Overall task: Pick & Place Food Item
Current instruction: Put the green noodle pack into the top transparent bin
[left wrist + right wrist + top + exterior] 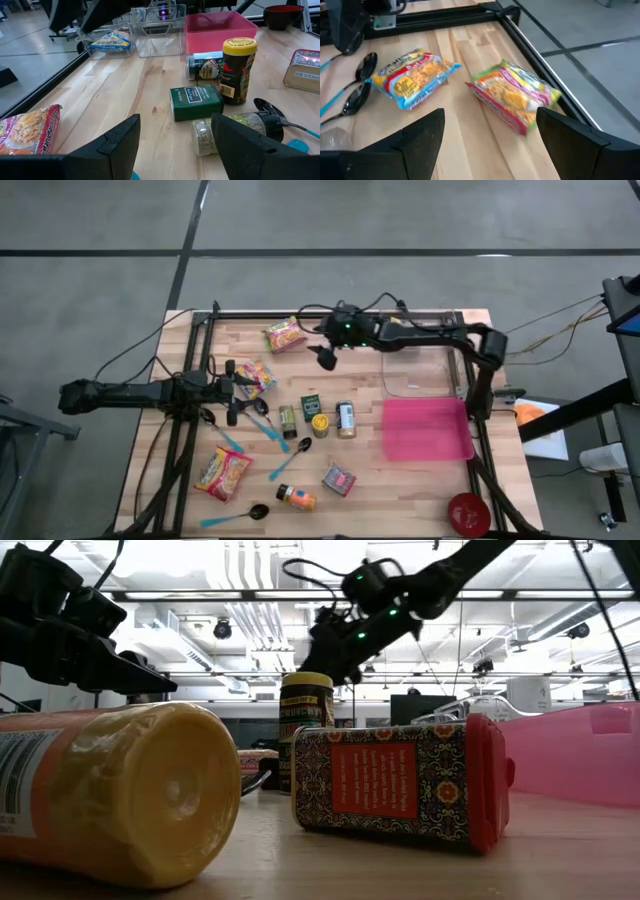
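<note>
The right gripper (325, 356) is spread wide and empty, hung above the wooden worktop (420, 480) just beside the green-and-pink crinkly noodle packet (284, 336) lying near the far edge. The left gripper (240, 391) is also parted, nothing held, right by the blue-and-yellow noodle packet (256, 375). Farther off sit a flat pink plastic tray (427, 430) and a clear plastic bin (420, 372).

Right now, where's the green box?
In the high view the green box sits mid-table, between a spice jar on its left and the yellow-lidded jar on its right, ahead of the open left claw.
</note>
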